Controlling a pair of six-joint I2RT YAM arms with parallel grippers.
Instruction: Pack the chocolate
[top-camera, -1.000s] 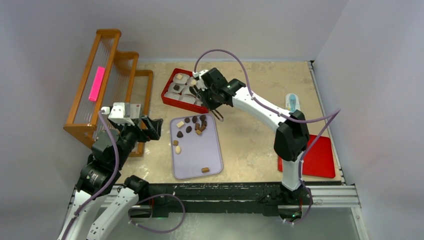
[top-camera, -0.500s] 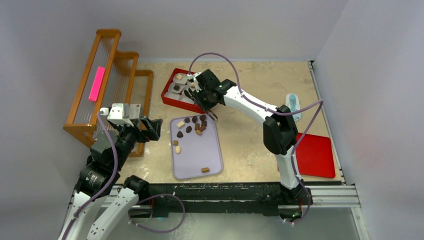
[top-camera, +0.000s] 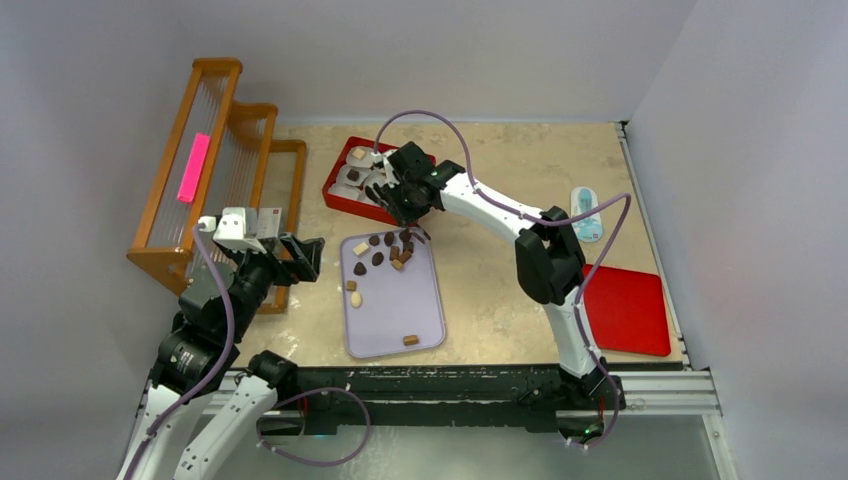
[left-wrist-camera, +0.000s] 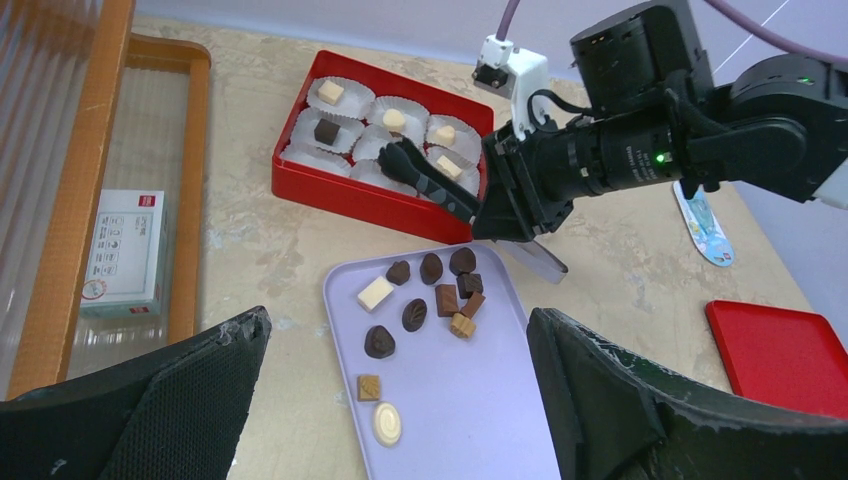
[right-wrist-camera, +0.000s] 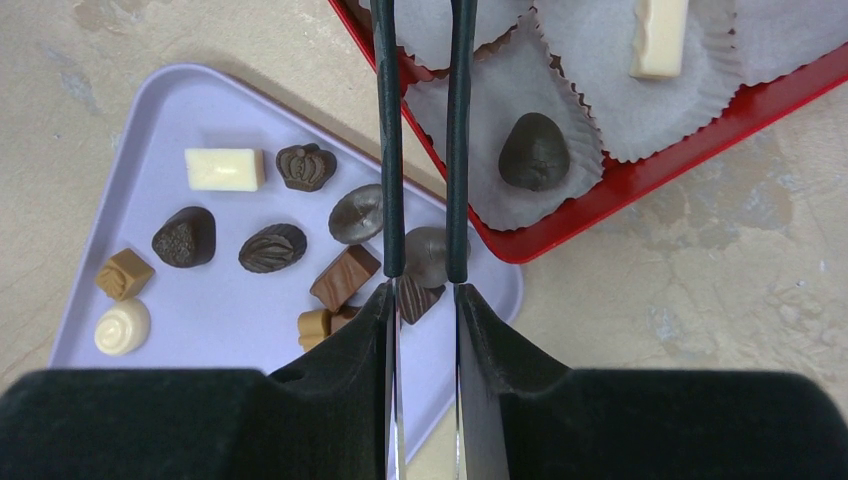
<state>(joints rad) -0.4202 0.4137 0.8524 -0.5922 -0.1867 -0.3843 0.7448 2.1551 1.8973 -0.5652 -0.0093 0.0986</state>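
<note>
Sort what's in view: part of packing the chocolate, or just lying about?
Job: chocolates, tray, red box, paper cups, tongs, right gripper.
Lying about: wooden rack, pink strip, red panel, blue packet, small carton.

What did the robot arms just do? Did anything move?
The right pincer, shut on the black tongs, moved down, lower over the red box. I can't see anything picked up or dropped. The left pincer, the chocolates and their purple tray stayed put.
</note>
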